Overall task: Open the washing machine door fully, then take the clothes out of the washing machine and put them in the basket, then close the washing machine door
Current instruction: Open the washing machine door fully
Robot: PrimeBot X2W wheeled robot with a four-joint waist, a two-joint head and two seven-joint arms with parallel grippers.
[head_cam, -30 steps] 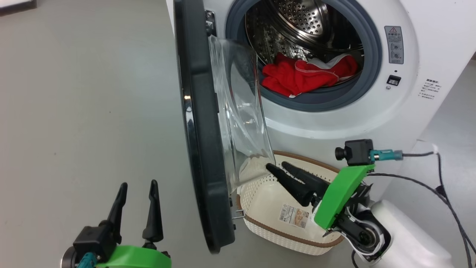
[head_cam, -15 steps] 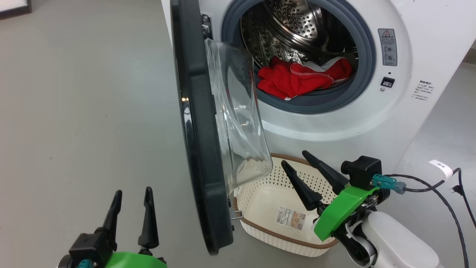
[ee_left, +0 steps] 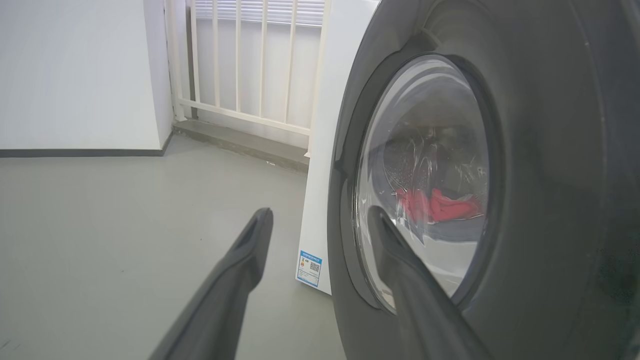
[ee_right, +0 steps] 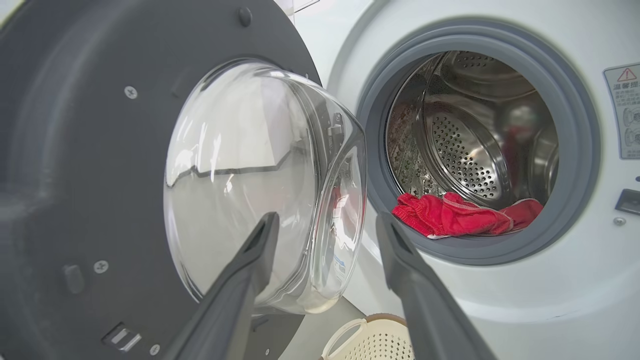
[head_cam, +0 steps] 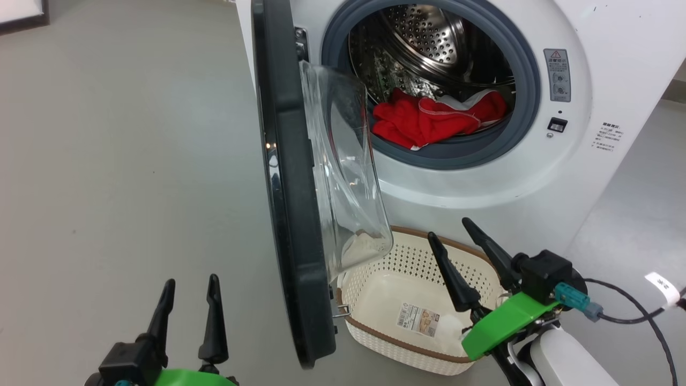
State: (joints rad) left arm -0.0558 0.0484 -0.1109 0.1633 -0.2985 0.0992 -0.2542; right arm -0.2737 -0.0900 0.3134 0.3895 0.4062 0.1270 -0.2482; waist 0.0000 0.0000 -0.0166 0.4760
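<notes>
While the right claw point(head_cam: 448, 228) hangs wide open, holding nothing, the basket point(head_cam: 407, 257) sits on the floor point(head_cam: 134, 161) right under it. Just left of it the washing machine door point(head_cam: 289, 214) stands open, glass bowl point(head_cam: 348, 177) facing it; left claw point(head_cam: 192, 279), also spread and empty, is beyond the door. Red clothes point(head_cam: 429, 120) lie in the washing machine point(head_cam: 482, 182) drum point(head_cam: 429, 43), ahead and above.

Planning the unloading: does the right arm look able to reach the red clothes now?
Probably yes: the door stands swung aside, and nothing lies between the open right gripper and the red clothes.
</notes>
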